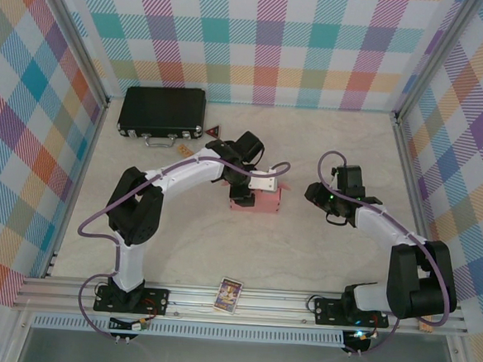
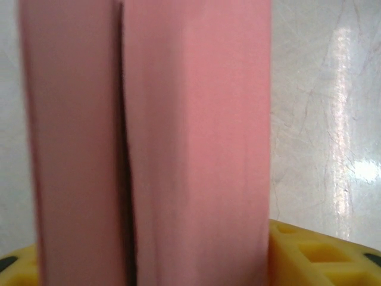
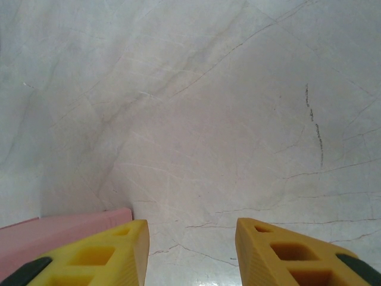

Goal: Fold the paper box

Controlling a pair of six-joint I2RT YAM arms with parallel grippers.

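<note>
Sitting at 6 o'clock on the near edge of the table [image 1: 352, 147]: a small printed card [image 1: 229, 294]. The paper box [image 1: 256, 202] is mid-table, standing as a box. Left gripper [image 1: 263, 183] straddles it from above and pink card fills the gap; can't tell if it's clamped or loose. Right gripper [image 3: 190, 250] is at the box's 3 o'clock, jaws apart, empty. Black latched case [image 1: 162, 111] is far back at 11 o'clock.

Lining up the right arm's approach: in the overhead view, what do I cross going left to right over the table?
black case → small red triangle → pink paper box → right gripper
</note>
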